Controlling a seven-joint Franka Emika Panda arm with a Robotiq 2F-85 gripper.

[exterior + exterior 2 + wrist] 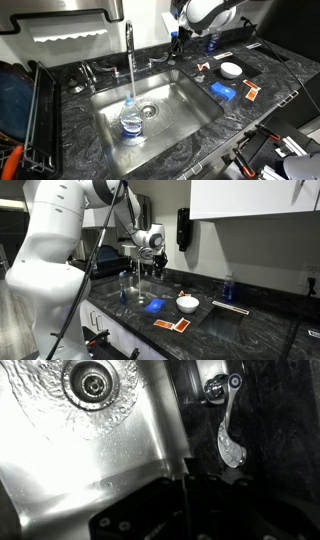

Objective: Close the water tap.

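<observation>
The water tap (129, 45) is a tall chrome gooseneck at the back of the steel sink (190, 110). Water runs from its spout down beside a small clear bottle (131, 122) standing in the basin. It also shows in an exterior view (134, 262). A chrome side lever (160, 61) sits to the right of the spout. In the wrist view this lever (232, 442) lies on the dark counter beside the sink edge, with the drain (92, 380) at the top. My gripper (177, 47) hovers just above and right of that lever. Its fingers (188, 500) look pressed together and empty.
A black dish rack (35, 115) stands left of the sink. On the counter to the right lie a blue sponge (222, 90), a white bowl (231, 70) and orange-and-white items (250, 95). A second lever (88, 71) sits left of the spout.
</observation>
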